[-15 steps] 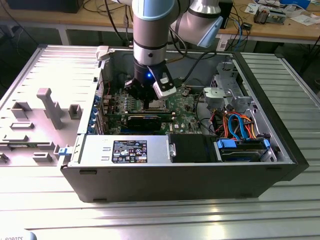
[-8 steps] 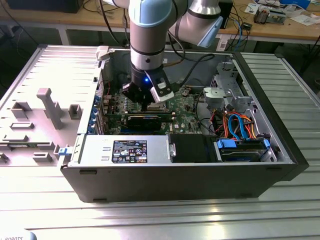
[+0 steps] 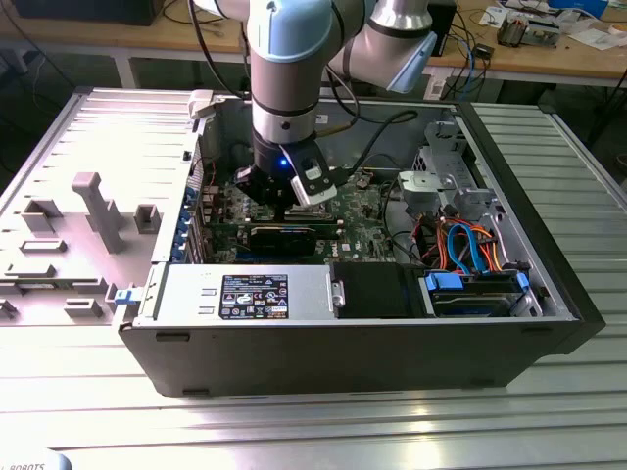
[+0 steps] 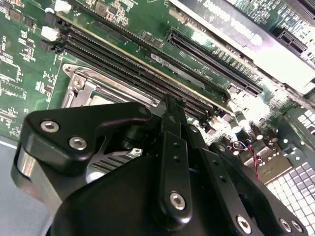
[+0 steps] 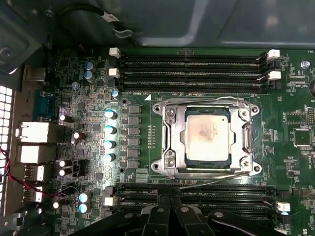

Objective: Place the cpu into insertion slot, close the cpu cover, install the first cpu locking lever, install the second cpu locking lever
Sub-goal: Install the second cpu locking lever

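The chip [image 5: 207, 134] sits flat in its slot [image 5: 167, 142], and the cover [image 5: 244, 116] lies shut around it, so it cannot slide. A thin lever [image 5: 216, 179] lies along the slot's edge. The gripper [image 4: 172, 105] hangs just beside the slot (by the long memory slots [image 5: 192, 66]). Its fingers [image 4: 173, 147] are pressed together, holding nothing.

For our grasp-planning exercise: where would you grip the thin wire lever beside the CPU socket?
Probably its free end, from above, pinching across the wire: the lever lies low, slanting off the socket's edge beside the memory slots.
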Motion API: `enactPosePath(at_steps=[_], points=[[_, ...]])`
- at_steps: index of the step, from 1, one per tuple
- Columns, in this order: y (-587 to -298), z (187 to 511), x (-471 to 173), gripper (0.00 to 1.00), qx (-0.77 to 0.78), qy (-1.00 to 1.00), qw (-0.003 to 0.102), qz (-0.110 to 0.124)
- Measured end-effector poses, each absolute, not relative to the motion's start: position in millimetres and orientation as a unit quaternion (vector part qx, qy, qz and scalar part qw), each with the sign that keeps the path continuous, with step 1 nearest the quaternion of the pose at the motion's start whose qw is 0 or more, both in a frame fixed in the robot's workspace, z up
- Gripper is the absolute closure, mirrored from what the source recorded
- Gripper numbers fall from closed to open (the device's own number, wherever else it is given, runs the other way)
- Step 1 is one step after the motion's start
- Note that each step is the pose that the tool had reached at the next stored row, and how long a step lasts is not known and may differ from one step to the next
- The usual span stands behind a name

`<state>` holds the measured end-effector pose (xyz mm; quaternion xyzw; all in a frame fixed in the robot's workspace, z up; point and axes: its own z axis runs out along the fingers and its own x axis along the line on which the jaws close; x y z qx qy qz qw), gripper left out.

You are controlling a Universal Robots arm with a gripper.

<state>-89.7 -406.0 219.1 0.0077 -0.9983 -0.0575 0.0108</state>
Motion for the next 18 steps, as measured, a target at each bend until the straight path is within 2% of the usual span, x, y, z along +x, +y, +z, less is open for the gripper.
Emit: enactPosePath(at_steps=[14,18], points=[[-407,205,-95,0.89,0.008,-0.996,0.011,-0.086],[-406,202,-96,0.89,0.008,-0.995,0.011,-0.104]])
